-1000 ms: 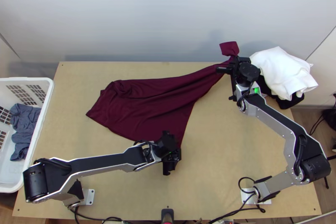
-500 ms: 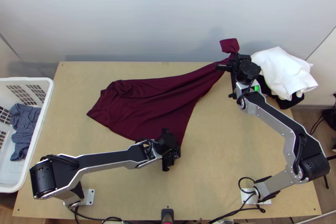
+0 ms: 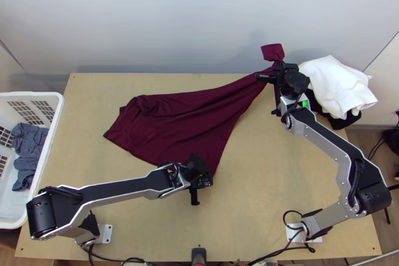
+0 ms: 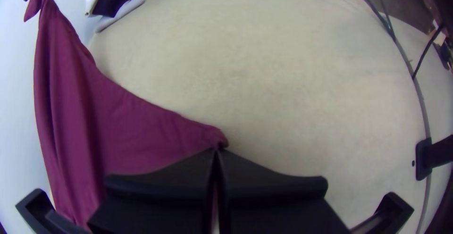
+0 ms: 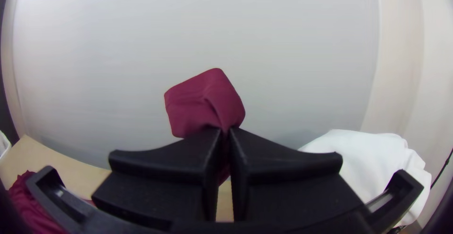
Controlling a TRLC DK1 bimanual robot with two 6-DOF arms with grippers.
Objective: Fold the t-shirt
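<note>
Lying loosely spread over the far left part of the bench [image 3: 274, 191], with long folds narrowing toward the far edge's right end. Held there, gathered, in the right gripper [image 3: 277, 73], with a flap sticking up beyond, near white cloth [image 3: 336, 86]. Clamping a near corner of the maroon t-shirt [image 3: 174, 126] in the left gripper [image 3: 202, 181], near the bench's middle.

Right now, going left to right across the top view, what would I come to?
White basket with grey-blue cloth inside → maroon t-shirt → white cloth.
</note>
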